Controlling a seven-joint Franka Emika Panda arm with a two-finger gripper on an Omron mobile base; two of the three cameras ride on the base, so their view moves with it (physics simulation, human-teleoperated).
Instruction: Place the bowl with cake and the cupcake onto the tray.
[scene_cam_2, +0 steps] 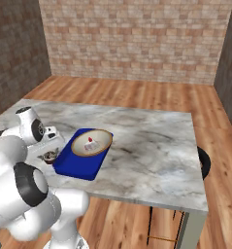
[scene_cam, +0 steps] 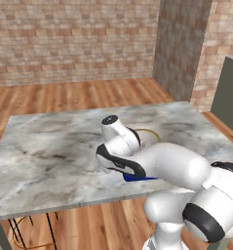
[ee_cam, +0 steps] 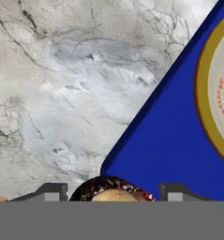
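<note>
Cupcake (ee_cam: pixel 114 190) low in the hand view, dark brown with a tan top, cut off by the bottom band so that just its upper arc shows. Held in the gripper above the marble counter (ee_cam: pixel 62 93), just by the tray's (ee_cam: pixel 169 150) near corner; touching the rim or a hair apart, cannot tell. In the right base view the cupcake (scene_cam_2: pixel 50 156) is a small dark blob left of the tray (scene_cam_2: pixel 76 165), partly screened by the hand above it.

Gripper (ee_cam: pixel 113 193) set astride the cupcake, one dark fingertip (ee_cam: pixel 50 192) on each side, jaws closed on it. No clear gap between each tip and the cupcake; it is clamped. In the right base view the gripper (scene_cam_2: pixel 49 151) is mostly masked by the white wrist, fingers too small to make out.

Bowl (scene_cam_2: pixel 91 143) resting on the tray's far half, tan rim, cream inside, white slice with a red top. In the hand view cropped by the right edge, a curve of tan rim (ee_cam: pixel 205 93) and pale inside showing. In the left base view nearly all hidden behind the arm: a thin tan arc of bowl (scene_cam: pixel 149 133) and a blue sliver of tray (scene_cam: pixel 137 178) under the forearm.
</note>
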